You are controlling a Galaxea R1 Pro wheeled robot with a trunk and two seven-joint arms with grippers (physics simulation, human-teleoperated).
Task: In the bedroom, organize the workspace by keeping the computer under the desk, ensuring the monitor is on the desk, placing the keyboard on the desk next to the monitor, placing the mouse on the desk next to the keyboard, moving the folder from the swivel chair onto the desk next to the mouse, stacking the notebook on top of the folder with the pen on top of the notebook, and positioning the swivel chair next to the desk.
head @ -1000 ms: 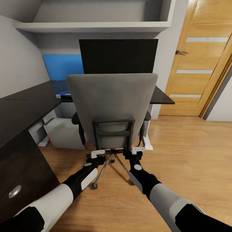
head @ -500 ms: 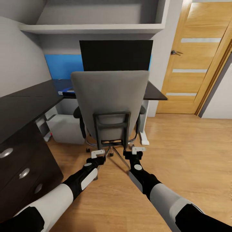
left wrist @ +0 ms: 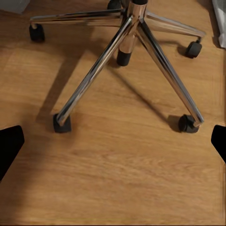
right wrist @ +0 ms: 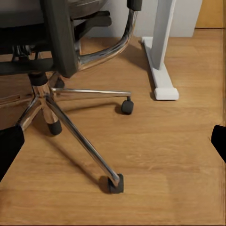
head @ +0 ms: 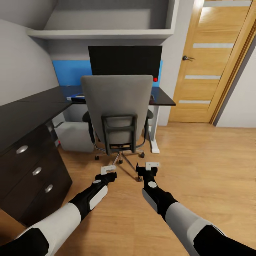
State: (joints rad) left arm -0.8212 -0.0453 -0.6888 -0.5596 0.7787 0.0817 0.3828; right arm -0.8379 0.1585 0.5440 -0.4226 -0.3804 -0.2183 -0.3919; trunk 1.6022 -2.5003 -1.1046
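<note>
Computer (head: 73,137) grey, on floor under desk (head: 32,110). Our left gripper (head: 108,170) wide, empty, hovering over floor (head: 199,163). Swivel chair (head: 117,106) dead ahead, back toward us, tucked at desk, chrome base (left wrist: 127,52) just beyond fingertips. Monitor (head: 124,59) dark on desk behind. Our right gripper (head: 152,167) wide, empty. Door (head: 209,67) far right.

Setting: home bedroom study corner, simulator render. Evidence: dark desk (head: 42,106) with monitor (head: 124,60), grey swivel chair (head: 115,103), drawer unit (head: 32,174), wall shelf (head: 103,33), wood-plank floor (head: 199,160), panelled wooden door (head: 209,64).
</note>
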